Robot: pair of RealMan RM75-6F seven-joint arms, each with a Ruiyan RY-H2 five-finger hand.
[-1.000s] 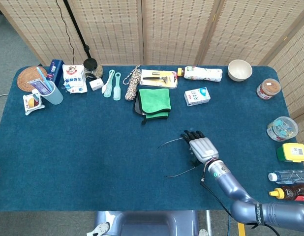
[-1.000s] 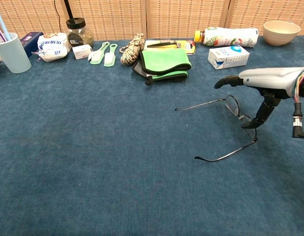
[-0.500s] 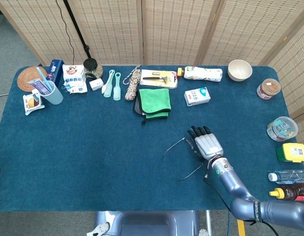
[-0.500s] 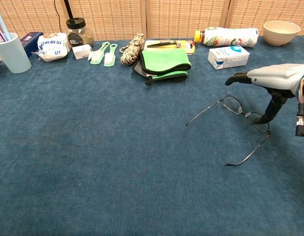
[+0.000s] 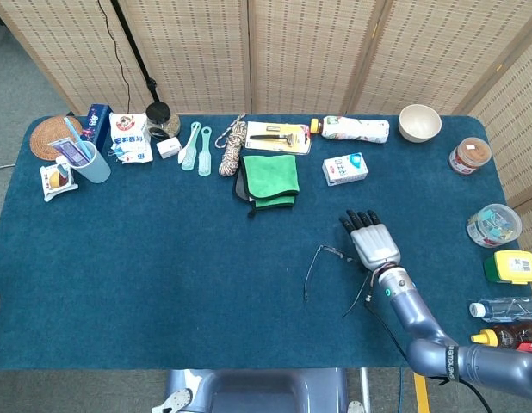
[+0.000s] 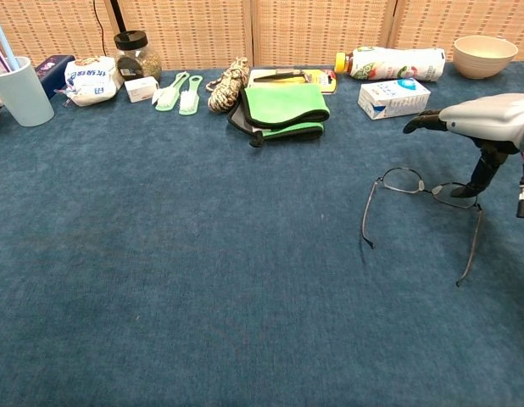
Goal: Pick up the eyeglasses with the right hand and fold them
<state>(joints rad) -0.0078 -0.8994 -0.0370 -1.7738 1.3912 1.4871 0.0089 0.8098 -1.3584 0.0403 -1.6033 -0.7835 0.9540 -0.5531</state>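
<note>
The thin wire-framed eyeglasses [image 5: 332, 252] lie unfolded on the blue table [image 5: 163, 258], right of centre, both temples pointing toward the near edge. In the chest view the eyeglasses [image 6: 428, 190] sit with their lenses facing away from me. My right hand [image 5: 374, 245] hovers palm down over their right end, fingers stretched out flat. In the chest view my right hand [image 6: 491, 119] has its thumb pointing down, the tip touching the right lens. Nothing is gripped. Only the tip of the left hand shows, at the left edge of the head view.
A folded green cloth [image 5: 270, 176] and a small carton [image 5: 345, 169] lie beyond the glasses. A bottle [image 5: 352, 129] and a bowl [image 5: 419, 122] sit at the back. A round tub [image 5: 492, 225], a yellow box [image 5: 511, 267] and bottles [image 5: 507, 310] line the right edge.
The right hand has moved rightward and away from me, dragging the eyeglasses along and swinging them round; their temples pointed left before and now point toward the near edge.
</note>
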